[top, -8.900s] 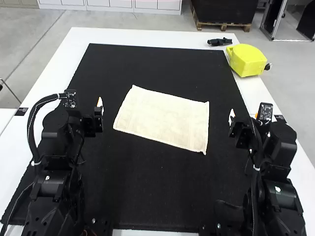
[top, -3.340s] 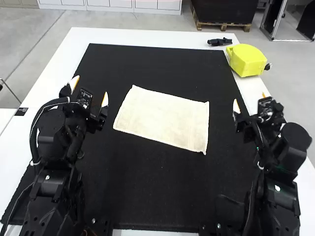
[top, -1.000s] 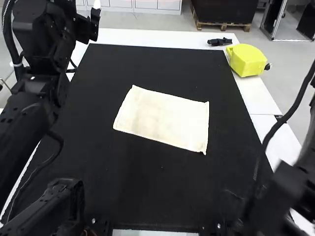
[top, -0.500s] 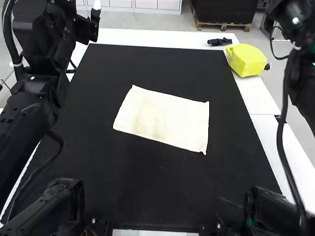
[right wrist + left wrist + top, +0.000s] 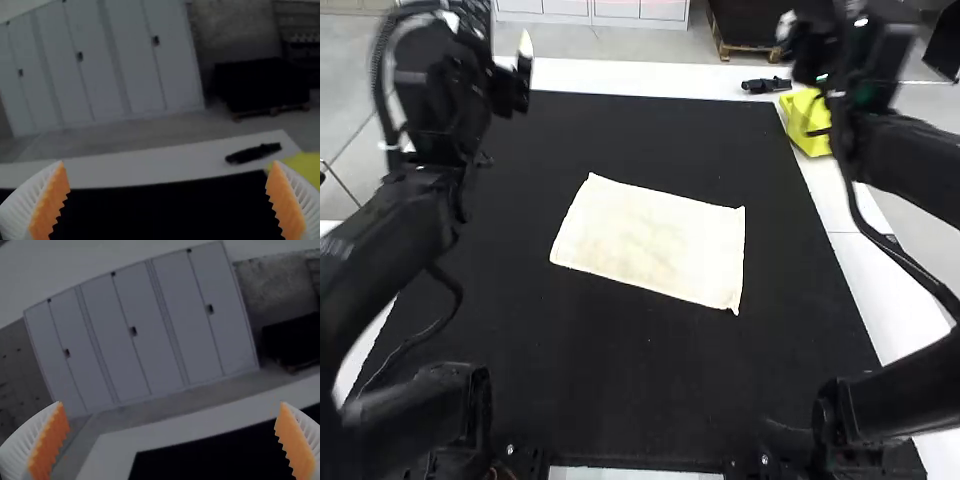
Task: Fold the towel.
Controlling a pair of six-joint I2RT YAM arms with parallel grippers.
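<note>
We see the cream towel (image 5: 650, 240) lying flat in the middle of the black mat (image 5: 620, 400), right where it was before. The right arm (image 5: 895, 150) is what moves most: it swings in, and now its gripper (image 5: 815, 40) is up near the mat's far right corner, hiding part of the yellow thing (image 5: 802, 125). The left gripper (image 5: 495, 50) comes back a little toward us, near the far left corner. We see both grippers' fingers wide apart. The black gadget (image 5: 766, 86) stays on the white table (image 5: 650, 77).
</note>
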